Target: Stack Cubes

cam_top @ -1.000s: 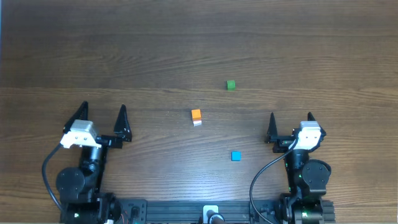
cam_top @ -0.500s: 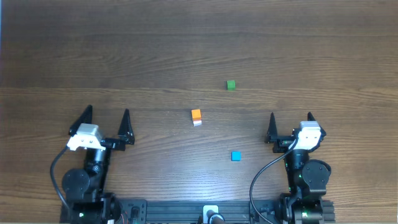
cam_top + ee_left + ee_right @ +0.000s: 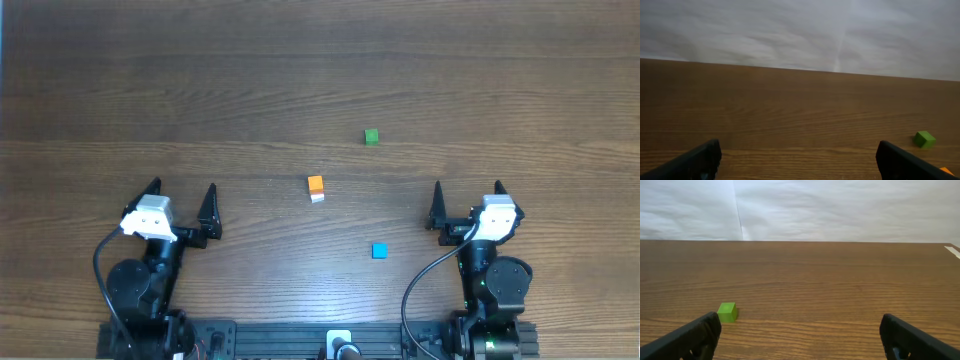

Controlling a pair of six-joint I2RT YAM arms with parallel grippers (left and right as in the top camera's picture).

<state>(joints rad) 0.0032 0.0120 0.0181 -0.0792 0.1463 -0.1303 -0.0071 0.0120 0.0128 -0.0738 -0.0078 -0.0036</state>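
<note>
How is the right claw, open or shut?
Open. The right gripper has its two fingers wide apart in the top view, holding nothing.

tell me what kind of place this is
Probably a robot lab or test bench. There is a wooden tabletop, and two arms stand at its edge with the left gripper and right gripper open. A small green cube and blue cube sit before a plain white backdrop.

- A dark brown wood-grain table [image 3: 200, 80] spans the top view, its grain running side to side.
- Beyond its far edge stands a pale, wrinkled backdrop [image 3: 840, 210], possibly cloth or paper.
- A vertical seam [image 3: 738, 210] runs down that backdrop.
- The light is soft and even.
</note>
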